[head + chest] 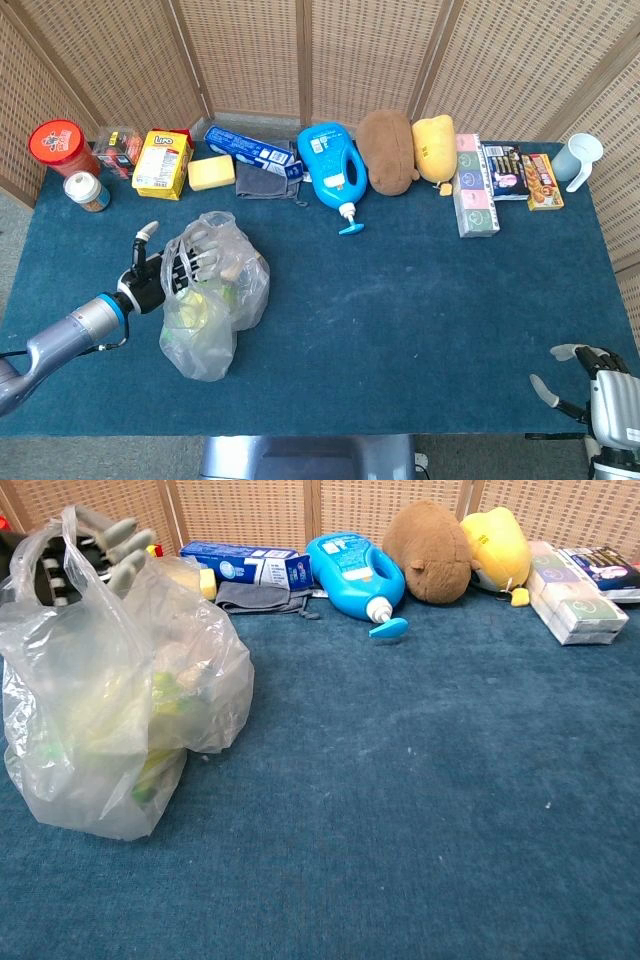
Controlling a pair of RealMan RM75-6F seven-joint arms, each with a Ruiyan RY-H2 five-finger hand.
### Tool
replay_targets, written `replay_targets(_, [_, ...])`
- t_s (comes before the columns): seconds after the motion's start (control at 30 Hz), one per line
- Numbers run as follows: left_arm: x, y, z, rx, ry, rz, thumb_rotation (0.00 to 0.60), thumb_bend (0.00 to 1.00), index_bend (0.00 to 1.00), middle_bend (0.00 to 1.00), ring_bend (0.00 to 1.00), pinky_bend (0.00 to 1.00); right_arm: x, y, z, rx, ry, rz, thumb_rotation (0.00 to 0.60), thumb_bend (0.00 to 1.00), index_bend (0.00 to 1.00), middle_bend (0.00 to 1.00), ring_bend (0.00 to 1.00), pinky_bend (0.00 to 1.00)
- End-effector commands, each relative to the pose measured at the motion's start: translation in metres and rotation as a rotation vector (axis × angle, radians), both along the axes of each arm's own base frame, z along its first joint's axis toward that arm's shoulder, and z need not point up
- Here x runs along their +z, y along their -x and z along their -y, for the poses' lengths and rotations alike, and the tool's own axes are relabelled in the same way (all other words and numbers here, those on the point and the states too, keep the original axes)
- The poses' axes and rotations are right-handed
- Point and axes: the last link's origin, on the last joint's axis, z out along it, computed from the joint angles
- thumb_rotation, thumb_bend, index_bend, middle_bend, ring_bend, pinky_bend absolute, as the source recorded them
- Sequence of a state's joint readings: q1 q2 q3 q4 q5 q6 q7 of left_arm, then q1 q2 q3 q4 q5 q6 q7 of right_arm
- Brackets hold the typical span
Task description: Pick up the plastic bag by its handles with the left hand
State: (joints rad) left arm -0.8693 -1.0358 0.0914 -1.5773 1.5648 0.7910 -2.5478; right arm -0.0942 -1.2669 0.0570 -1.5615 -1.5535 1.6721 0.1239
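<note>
Blue bottle [334,168] well behind plastic bag [212,295]

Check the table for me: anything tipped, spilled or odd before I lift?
One thing: the blue detergent bottle lies on its side in the back row, pump nozzle toward the table's middle; no spill shows. The plastic bag slumps loosely, the left hand with its fingers through a handle. Right hand rests apart, holding nothing.

A staged robot test bench: blue-carpeted table [420,320] lined with assorted household goods, enclosed by woven wicker screen panels [380,55].
</note>
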Motion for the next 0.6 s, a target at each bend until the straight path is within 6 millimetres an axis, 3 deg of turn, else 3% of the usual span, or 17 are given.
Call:
replay_targets(0.03, [-0.001, -0.005, 0.0, -0.011, -0.004, 0.023, 0.0, 0.28, 0.24, 0.3, 0.33, 0.39, 0.0, 0.0, 0.0, -0.002, 0.001, -0.001, 0.171, 0.24, 0.43, 0.48, 0.4, 0.28])
replay_targets(0.6, [0.007, 0.004, -0.014, 0.03, -0.029, 0.008, 0.0, 0.28, 0.24, 0.3, 0.33, 0.4, 0.0, -0.001, 0.0, -0.006, -0.002, -0.007, 0.174, 0.25, 0.43, 0.48, 0.4, 0.28])
